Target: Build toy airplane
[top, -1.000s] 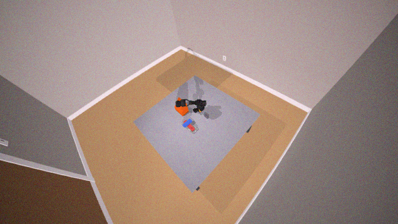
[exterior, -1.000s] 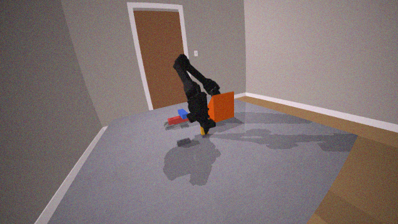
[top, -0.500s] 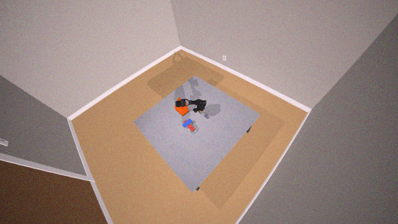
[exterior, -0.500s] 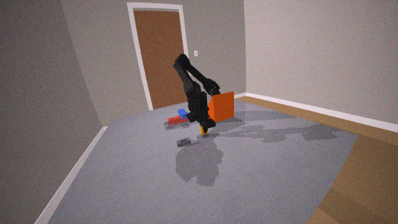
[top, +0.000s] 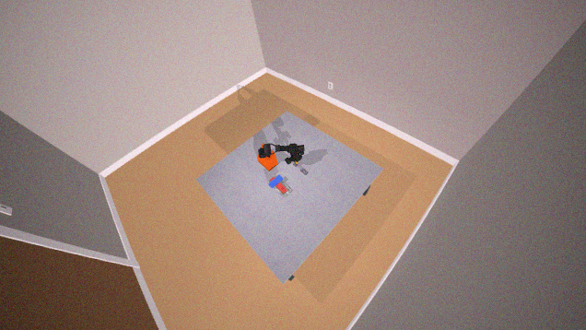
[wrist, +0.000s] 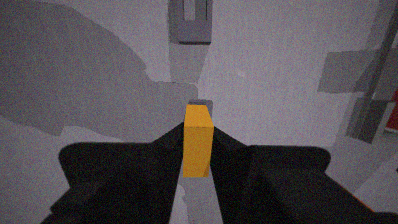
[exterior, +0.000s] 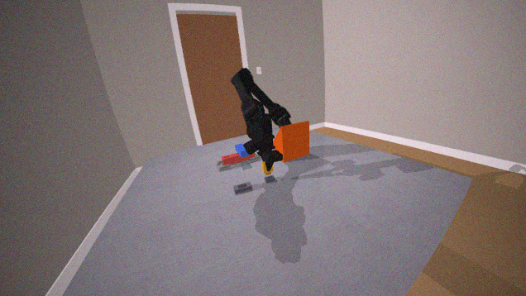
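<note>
My gripper (exterior: pixel 268 164) (wrist: pixel 195 127) is shut on the yellow tail fin (top: pixel 296 163) (exterior: pixel 267 169) (wrist: pixel 196 152), which it holds upright just above a small grey holder (exterior: pixel 270 179) (wrist: pixel 203 103). The red fuselage (top: pixel 282 188) (exterior: pixel 231 159) (wrist: pixel 395 117) lies along the grey cradle (top: pixel 289 189) (exterior: pixel 224 167). The blue wing (top: pixel 275 181) (exterior: pixel 241 150) lies across the top of the fuselage. The wing's tab and socket are hidden. The tail socket cannot be made out.
A larger grey holder (top: pixel 304 171) (exterior: pixel 242 188) (wrist: pixel 195 34) with a slot stands a little beyond the small one, with nothing in it. An orange block (top: pixel 268 162) (exterior: pixel 297 140) stands at the arm's base, beside the cradle's near end.
</note>
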`<state>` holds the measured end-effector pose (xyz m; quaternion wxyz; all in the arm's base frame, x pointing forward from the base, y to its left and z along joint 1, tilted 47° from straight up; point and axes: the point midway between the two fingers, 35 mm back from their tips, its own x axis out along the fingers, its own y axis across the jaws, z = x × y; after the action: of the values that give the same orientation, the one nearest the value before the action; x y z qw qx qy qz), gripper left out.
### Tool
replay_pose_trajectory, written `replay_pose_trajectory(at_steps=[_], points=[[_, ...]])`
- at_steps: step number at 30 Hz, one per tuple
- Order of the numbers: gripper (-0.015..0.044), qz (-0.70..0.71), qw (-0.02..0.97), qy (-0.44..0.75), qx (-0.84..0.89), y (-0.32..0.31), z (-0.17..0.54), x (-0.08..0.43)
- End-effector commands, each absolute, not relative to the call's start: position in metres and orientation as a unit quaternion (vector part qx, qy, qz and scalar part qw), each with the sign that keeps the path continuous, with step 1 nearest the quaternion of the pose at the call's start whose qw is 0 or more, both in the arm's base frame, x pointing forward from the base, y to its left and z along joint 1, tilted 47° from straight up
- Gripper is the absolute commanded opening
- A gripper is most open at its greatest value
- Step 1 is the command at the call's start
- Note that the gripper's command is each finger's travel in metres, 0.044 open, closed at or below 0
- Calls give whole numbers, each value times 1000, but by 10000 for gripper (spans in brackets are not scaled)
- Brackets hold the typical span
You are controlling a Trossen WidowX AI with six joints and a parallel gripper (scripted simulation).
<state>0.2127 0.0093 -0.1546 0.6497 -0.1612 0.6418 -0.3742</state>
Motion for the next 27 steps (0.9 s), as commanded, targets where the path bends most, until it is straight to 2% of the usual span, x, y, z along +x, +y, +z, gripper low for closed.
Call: replay_pose_trajectory(at_steps=[1, 27], points=[[0, -374, 649, 643, -157, 19, -146, 216], [0, -379, 630, 656, -169, 71, -87, 215]])
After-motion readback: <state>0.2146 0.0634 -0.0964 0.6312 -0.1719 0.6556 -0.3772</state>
